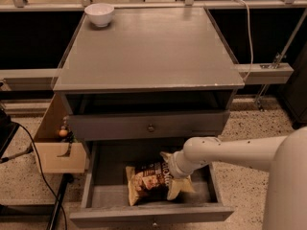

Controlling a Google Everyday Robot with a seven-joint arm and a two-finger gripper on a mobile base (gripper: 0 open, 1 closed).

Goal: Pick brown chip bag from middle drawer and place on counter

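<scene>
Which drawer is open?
The lowest one, the middle drawer, pulled out with the brown chip bag inside, where the gripper reaches. The drawer above is shut.

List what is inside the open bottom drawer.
The brown chip bag lies in the middle drawer, with the claw at its right end. The arm hides part of the bag and the drawer floor beneath.
</scene>
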